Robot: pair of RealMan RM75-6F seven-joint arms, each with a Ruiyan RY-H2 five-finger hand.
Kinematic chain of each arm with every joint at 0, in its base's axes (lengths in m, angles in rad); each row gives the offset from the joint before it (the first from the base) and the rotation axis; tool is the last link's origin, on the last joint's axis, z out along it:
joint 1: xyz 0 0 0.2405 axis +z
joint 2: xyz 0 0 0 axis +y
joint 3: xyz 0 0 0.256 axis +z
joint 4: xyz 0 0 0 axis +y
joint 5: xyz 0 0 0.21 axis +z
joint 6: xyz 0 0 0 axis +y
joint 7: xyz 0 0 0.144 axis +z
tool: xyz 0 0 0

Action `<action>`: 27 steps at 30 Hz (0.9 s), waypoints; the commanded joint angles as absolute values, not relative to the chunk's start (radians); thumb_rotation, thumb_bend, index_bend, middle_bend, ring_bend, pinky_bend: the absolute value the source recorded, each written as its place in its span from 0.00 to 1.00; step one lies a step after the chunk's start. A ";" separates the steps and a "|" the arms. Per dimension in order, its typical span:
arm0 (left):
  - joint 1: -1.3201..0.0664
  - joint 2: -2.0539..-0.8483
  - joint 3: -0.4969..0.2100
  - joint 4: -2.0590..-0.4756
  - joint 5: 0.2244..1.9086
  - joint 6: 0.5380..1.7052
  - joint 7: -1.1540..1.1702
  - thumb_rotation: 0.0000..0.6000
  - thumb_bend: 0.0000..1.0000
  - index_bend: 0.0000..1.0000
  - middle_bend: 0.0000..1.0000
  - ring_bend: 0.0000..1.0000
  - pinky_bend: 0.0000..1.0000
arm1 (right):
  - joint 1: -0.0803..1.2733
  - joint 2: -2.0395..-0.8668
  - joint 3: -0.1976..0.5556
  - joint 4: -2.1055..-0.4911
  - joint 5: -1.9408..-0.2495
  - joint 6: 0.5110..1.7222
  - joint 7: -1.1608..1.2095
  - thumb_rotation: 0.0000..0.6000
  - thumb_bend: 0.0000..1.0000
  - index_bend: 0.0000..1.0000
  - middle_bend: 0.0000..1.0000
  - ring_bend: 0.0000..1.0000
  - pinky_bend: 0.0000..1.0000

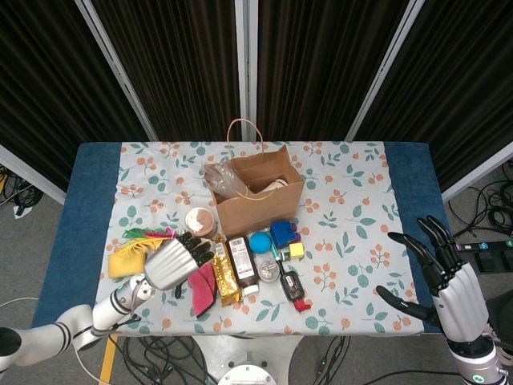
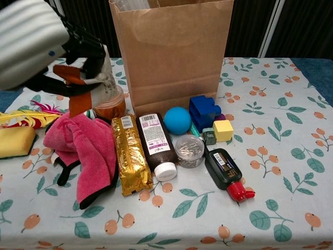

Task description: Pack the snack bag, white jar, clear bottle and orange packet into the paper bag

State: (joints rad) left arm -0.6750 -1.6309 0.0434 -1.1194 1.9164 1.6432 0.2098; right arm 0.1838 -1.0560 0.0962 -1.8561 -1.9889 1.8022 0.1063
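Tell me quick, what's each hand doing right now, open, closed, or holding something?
Left hand: holding the orange packet in its fingers, lifted off the table.
Right hand: open, fingers spread, holding nothing.

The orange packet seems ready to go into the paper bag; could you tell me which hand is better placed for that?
Left. The left hand already holds the orange packet lifted beside the paper bag; the right hand is open at the right table edge.
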 commanded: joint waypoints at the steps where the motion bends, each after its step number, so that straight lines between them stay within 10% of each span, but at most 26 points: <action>1: -0.672 -1.524 0.013 -1.230 1.933 1.662 0.279 1.00 0.42 0.74 0.78 0.75 0.85 | 0.179 -1.051 0.100 -1.864 -1.993 1.815 0.109 1.00 0.05 0.00 0.22 0.03 0.06; 27: -0.949 -1.314 -0.306 -1.211 1.797 1.454 0.233 1.00 0.42 0.75 0.78 0.75 0.85 | 0.151 -1.048 0.129 -1.848 -1.970 1.878 0.150 1.00 0.06 0.00 0.22 0.03 0.06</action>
